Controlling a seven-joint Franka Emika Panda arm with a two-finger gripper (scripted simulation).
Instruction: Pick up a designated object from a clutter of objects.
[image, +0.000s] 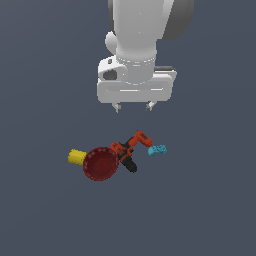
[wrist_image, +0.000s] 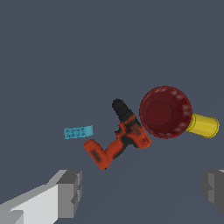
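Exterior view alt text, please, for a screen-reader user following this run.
An open white gripper hangs above four small items on a dark grey floor. A dark red bowl sits between a yellow cylinder and an orange-and-black drill, with a cyan block beyond the drill.

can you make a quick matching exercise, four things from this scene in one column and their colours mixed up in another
Things:
1. bowl
2. cylinder
3. power drill
4. small block

Colours:
A. cyan
B. orange and black
C. dark red
D. yellow

Pairs: 1-C, 2-D, 3-B, 4-A
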